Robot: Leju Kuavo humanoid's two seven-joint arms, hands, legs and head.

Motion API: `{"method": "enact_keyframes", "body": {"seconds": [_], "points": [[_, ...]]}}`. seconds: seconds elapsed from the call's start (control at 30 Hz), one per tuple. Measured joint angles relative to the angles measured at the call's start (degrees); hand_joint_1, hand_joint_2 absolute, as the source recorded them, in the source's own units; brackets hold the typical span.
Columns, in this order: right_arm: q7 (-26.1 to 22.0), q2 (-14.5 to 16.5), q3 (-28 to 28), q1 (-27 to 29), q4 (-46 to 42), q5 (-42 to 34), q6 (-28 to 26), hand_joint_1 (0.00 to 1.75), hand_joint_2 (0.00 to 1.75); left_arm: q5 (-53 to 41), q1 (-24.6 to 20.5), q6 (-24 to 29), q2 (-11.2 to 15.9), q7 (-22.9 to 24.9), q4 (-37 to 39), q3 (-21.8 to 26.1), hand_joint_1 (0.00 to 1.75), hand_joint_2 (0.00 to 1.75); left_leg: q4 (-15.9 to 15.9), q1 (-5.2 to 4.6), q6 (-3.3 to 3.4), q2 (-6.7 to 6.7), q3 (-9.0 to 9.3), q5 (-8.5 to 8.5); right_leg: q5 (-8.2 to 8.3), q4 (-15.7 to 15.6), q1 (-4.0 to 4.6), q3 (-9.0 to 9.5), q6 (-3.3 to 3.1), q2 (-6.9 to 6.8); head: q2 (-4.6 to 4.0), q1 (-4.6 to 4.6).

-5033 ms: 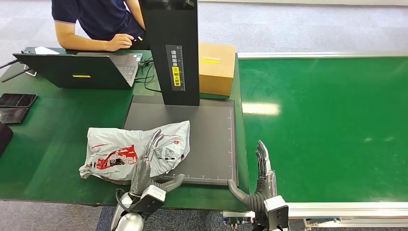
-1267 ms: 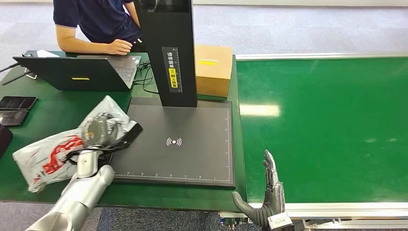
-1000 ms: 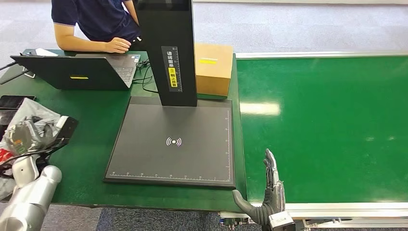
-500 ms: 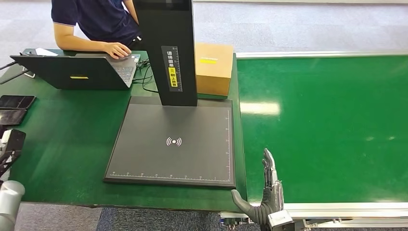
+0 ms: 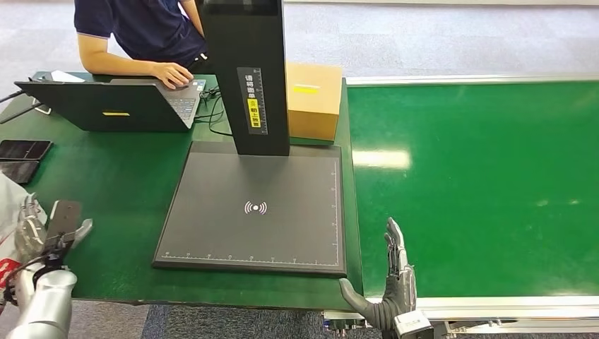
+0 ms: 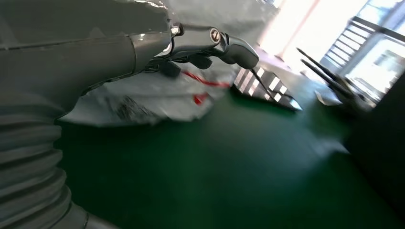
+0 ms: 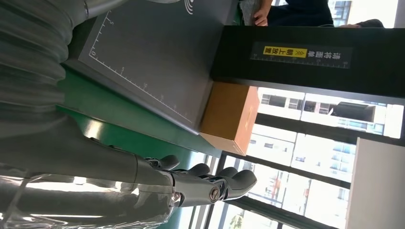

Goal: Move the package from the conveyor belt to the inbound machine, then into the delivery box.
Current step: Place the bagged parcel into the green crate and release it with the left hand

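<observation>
The package (image 5: 6,206), a white plastic bag with red print, shows at the far left edge, beyond the table's front left corner. My left hand (image 5: 44,232) is right beside it with its fingers spread. In the left wrist view the index finger stretches straight over the blurred package (image 6: 143,95), and dark fingers (image 6: 169,67) touch it. The inbound machine's dark scan plate (image 5: 254,208) lies bare below its black column (image 5: 247,70). My right hand (image 5: 390,282) stands open and empty at the front edge of the green conveyor belt (image 5: 480,183).
A cardboard box (image 5: 314,99) stands behind the plate beside the column. A person (image 5: 141,32) types on a laptop (image 5: 106,106) at the table's back left. Dark phones (image 5: 25,150) lie at the left edge. The right wrist view shows the plate (image 7: 157,57) and the box (image 7: 229,117).
The left hand lifted the package off the scan plate and swung it left past the table's edge. It has now come slightly back into view with fingers spread. The right hand stayed put.
</observation>
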Motion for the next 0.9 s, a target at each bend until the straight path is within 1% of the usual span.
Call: {"method": "enact_keyframes", "body": {"seconds": [0.2,0.3,0.43,0.67,0.9], "points": [[-0.1,0.0,-0.1,0.0,0.0,0.0,0.0,0.00,1.75,2.0,3.4,-2.6,-3.2,-0.3,-7.3,-6.7,0.00,1.75,0.0,0.00,0.01,0.05,0.01,-0.02,-0.01,0.0,0.00,-0.03,0.01,0.06,0.00,0.00],[-0.3,0.0,-0.1,0.1,0.0,0.0,-0.1,0.00,1.75,3.0,4.6,-3.3,-4.2,-0.5,-9.6,-10.0,0.00,1.75,0.0,0.01,0.00,0.03,0.00,-0.02,0.00,0.0,0.01,-0.03,0.00,0.05,0.00,0.00],[-0.7,0.0,-0.2,0.1,0.0,-0.1,-0.2,0.00,1.75,4.4,4.8,-3.1,-4.9,-1.1,-11.1,-13.1,0.00,1.75,0.0,0.01,0.00,0.03,0.00,-0.02,0.00,0.0,0.01,-0.02,0.00,0.05,0.00,0.00],[-1.1,0.0,-0.3,0.0,0.4,-0.3,-0.4,0.00,1.75,5.6,5.2,-1.3,-5.3,-1.8,-12.4,-15.8,0.00,1.75,0.0,0.01,0.01,0.03,0.00,-0.02,0.00,0.0,0.01,-0.02,0.00,0.05,0.00,0.01],[-1.2,0.0,-0.3,0.0,0.6,-0.6,-0.7,0.00,1.75,6.2,5.9,-0.2,-5.7,-4.0,-14.0,-17.8,0.00,1.75,0.0,0.01,0.01,0.03,-0.01,-0.02,0.00,0.0,0.01,-0.03,0.01,0.05,0.00,0.00]]}}
